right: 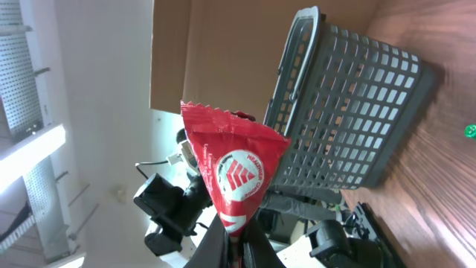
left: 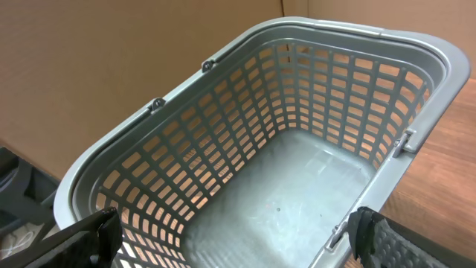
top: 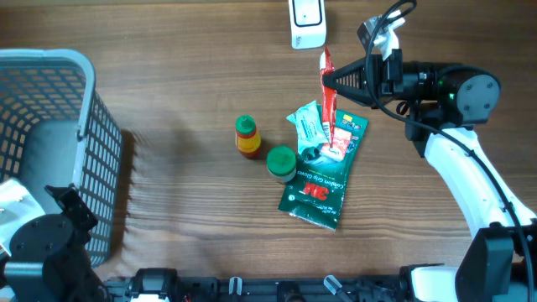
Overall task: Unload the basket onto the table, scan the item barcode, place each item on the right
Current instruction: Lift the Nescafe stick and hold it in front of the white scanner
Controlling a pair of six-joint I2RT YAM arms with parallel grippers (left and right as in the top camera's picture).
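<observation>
Overhead: right gripper [top: 326, 80] pinches a flat red foil sachet [top: 329, 107] near the white scanner [top: 307, 21]; only right wrist shows its logo. Left gripper [left: 238, 242] spread above grey plastic basket [left: 416, 45].

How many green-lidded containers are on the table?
2: a small bottle, and a jar to its lower right in the overhead view, against the dark green packet. More could hide under packets.

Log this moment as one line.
right gripper: shut on red packet, held near scanner | left gripper: open over basket
</observation>
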